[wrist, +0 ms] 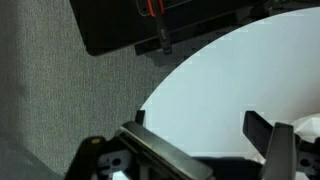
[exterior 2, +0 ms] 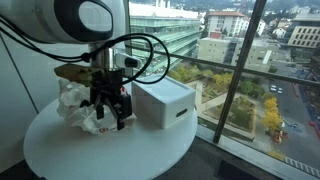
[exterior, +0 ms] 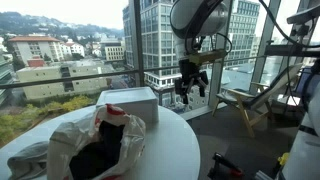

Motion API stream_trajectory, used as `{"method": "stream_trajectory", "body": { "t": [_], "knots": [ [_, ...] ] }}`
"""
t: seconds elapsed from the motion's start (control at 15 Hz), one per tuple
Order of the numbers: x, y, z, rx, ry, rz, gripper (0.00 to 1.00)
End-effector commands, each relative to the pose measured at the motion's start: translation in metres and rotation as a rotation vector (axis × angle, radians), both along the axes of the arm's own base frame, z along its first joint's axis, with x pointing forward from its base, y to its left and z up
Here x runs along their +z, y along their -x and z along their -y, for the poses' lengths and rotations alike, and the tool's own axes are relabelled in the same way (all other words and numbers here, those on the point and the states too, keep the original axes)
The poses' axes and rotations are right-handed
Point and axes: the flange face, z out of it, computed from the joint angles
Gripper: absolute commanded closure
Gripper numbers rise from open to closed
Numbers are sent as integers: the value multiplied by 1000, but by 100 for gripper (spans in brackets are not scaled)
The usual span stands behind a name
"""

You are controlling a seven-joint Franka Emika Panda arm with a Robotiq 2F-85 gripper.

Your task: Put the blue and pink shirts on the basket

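One tool (exterior: 192,92), jaws spread and empty, hovers over the round surface's (exterior: 170,140) rim in an exterior view; the crumpled shirts (exterior: 95,140) lie at its eight o'clock, in front of the white basket (exterior: 128,104).

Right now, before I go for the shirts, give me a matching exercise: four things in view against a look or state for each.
1 gripper
2 white box
3 clothes heap
4 table

a round, white
b crumpled, beside the box
c open, empty
d square-sided, standing on the table

Pairs: 1c, 2d, 3b, 4a.
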Motion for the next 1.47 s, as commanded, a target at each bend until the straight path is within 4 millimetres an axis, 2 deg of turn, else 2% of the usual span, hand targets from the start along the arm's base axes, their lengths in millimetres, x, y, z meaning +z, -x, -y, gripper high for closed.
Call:
{"method": "stream_trajectory", "body": {
  "t": [0.0, 0.73, 0.8, 1.07, 1.4],
  "knots": [
    [1, 0, 0, 0, 0, 0, 0],
    [2, -1, 0, 0, 0, 1, 0],
    [-5, -2, -8, 14, 13, -9, 0],
    [-33, -12, -72, 137, 24, -34, 0],
    [-54, -38, -180, 295, 31, 55, 0]
  ]
}}
